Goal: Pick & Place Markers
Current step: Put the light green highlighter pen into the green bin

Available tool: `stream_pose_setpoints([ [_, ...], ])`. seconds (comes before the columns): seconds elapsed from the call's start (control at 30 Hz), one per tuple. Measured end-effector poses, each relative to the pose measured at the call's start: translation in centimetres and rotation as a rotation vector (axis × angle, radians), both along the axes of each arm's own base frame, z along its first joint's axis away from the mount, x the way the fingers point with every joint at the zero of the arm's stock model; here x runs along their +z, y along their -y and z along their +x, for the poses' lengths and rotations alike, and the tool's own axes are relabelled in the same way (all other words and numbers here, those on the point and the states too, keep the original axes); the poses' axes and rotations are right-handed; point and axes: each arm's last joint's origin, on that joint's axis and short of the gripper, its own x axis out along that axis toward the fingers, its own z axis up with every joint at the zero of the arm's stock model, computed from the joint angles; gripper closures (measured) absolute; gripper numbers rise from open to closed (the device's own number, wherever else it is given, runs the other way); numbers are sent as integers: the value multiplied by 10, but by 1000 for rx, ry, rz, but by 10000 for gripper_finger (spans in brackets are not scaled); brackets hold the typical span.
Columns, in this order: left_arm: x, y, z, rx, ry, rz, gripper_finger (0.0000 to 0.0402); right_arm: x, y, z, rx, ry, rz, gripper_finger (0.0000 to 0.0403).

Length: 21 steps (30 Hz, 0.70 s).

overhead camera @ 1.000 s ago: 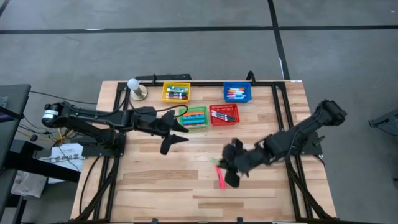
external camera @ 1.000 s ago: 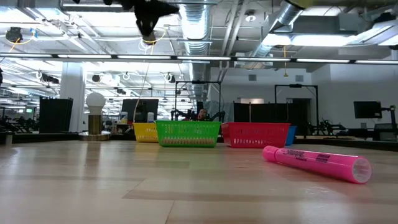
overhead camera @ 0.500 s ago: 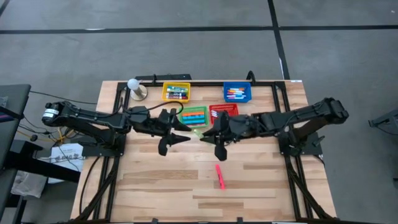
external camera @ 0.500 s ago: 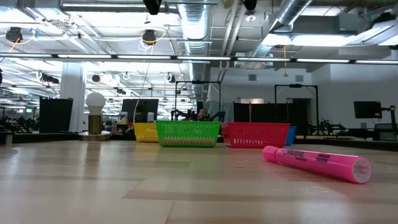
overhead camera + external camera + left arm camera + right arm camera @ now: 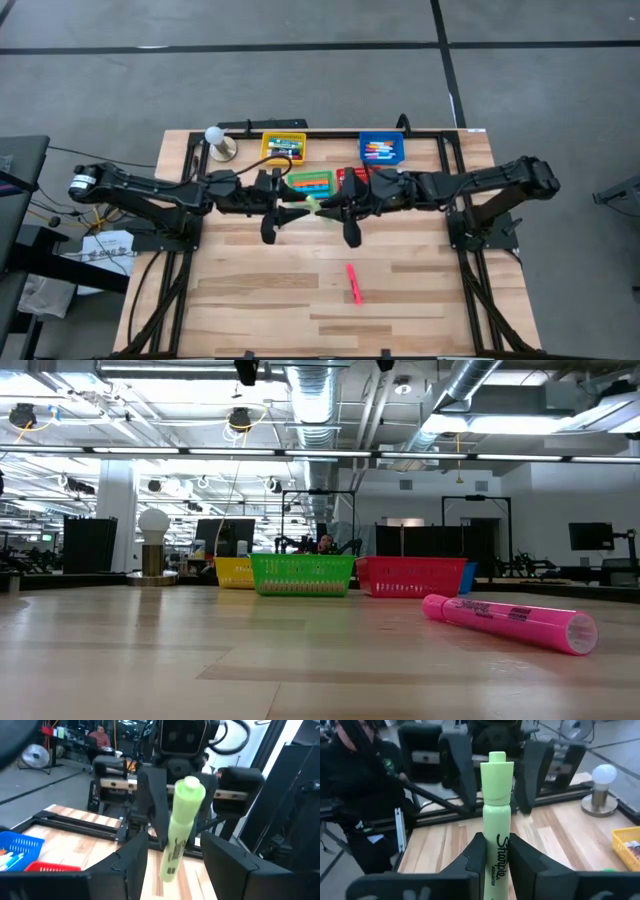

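Right jaws (image 5: 328, 204) clamped on yellow-green marker (image 5: 496, 815), now between open left jaws (image 5: 296, 207).

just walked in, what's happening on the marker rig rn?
The right gripper is shut on a yellow-green highlighter marker, holding it out in mid-air toward the left gripper, whose open fingers sit either side of it near the green mesh basket. It looks like a handoff between the arms above the wooden table. A pink highlighter marker lies loose on the table.
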Motion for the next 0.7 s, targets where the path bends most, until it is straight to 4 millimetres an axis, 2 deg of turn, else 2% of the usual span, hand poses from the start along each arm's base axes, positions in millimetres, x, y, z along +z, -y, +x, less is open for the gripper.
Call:
stream_pose_setpoints([
  [0.37, -11, -2, 21, 19, 56, -7, 221, 3, 12, 2, -8, 27, -8, 355],
  [0.7, -7, -14, 24, 46, 123, -54, 229, -5, 10, 8, 7, 8, -5, 355],
])
